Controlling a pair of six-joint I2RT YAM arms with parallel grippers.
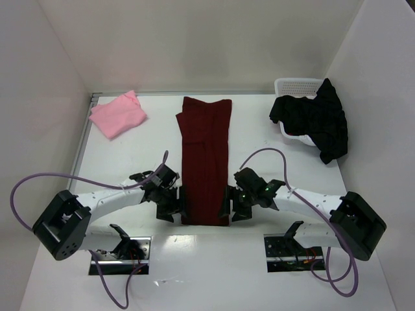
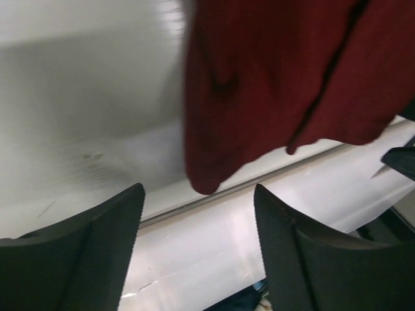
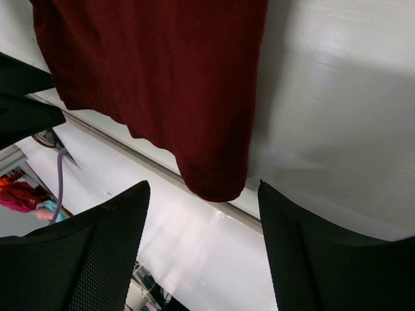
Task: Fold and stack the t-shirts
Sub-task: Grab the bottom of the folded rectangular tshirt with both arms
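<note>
The dark maroon t-shirt (image 1: 205, 162) lies as a long narrow strip down the middle of the table, its near hem close to the front edge. My left gripper (image 1: 177, 202) sits at the hem's left corner and my right gripper (image 1: 228, 205) at its right corner. In the left wrist view the left gripper (image 2: 198, 189) is open, and the maroon cloth (image 2: 279, 78) ends at a corner just at the fingertips. My right gripper (image 3: 202, 185) is open too, with a maroon corner (image 3: 214, 184) reaching between its tips. The pink t-shirt (image 1: 118, 115) lies folded at the back left. The black t-shirt (image 1: 316, 122) hangs over a basket.
A white mesh basket (image 1: 293, 85) stands at the back right under the black cloth. White walls close off the back and both sides. The table's front edge (image 3: 130, 152) runs right under the maroon hem.
</note>
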